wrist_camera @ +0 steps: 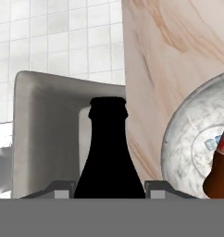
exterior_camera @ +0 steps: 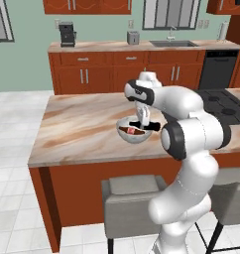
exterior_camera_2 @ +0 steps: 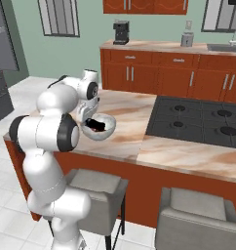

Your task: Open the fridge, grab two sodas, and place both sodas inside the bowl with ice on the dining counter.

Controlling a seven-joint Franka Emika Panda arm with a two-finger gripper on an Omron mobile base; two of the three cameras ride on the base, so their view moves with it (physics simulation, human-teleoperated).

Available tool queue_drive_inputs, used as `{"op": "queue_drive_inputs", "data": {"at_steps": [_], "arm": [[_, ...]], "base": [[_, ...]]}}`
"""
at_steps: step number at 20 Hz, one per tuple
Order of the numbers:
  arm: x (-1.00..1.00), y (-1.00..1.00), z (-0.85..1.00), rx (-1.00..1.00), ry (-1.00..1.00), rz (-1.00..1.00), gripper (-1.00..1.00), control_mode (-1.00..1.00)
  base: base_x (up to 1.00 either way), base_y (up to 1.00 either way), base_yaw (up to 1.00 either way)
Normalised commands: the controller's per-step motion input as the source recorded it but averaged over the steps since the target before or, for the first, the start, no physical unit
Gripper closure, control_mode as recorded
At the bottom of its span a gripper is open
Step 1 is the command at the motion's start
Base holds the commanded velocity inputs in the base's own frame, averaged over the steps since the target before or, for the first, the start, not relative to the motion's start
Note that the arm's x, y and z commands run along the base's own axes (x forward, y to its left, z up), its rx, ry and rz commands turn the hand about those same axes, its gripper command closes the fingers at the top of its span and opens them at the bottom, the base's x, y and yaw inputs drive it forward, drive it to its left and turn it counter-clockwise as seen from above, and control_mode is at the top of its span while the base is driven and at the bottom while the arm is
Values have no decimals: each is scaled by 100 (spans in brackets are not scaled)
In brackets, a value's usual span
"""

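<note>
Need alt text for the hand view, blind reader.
A dark narrow-necked soda bottle stands between the gripper fingertips, which close on it. At right, a speckled pale grey bowl on the beige marbled counter holds a second brown bottle; a grey stool sits left.

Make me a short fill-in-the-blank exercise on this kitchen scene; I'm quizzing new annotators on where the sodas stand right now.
1. The gripper is shut on a dark soda ____.
2. The other soda already lies inside the ____.
3. The bowl with ice rests on the dining ____.
4. The black cooktop is set into the ____ counter as the bowl.

Missing words: bottle; bowl; counter; same
</note>
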Motion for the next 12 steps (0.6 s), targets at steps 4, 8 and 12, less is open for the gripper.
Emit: {"op": "queue_drive_inputs", "data": {"at_steps": [4, 8, 12], "arm": [[36, 7, -19, 0, 0, 0, 100, -100], [39, 6, -19, 0, 0, 2, 100, -100], [40, 3, -21, 0, 0, 2, 100, -100]], "base": [[0, 0, 0], [0, 0, 0], [0, 0, 0]]}}
